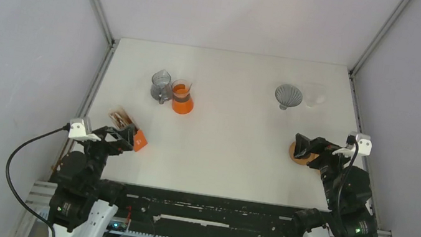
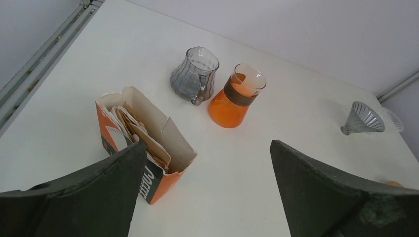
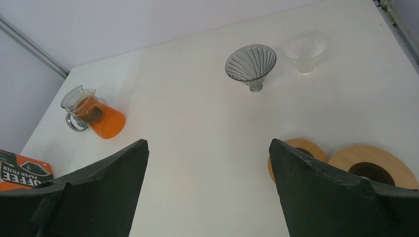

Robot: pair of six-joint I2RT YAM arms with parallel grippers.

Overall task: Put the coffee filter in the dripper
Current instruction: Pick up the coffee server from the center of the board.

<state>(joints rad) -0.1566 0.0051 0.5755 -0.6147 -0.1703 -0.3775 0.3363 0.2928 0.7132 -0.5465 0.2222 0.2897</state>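
— Jaws?
— Wide on both, nothing held: left gripper [image 2: 207,145] by box [image 2: 106,131], right gripper [image 3: 208,143] beside rings [image 3: 385,163].
— Filters [image 2: 131,123]?
— Upright in open box, near left; well apart from grey dripper [image 3: 251,63], back right.

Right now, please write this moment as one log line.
left hand: open, empty, near filter box | right hand: open, empty | grey dripper: no filter inside

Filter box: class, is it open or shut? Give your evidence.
Open. In the left wrist view the box has its top flaps standing up, and the paper filters show inside.
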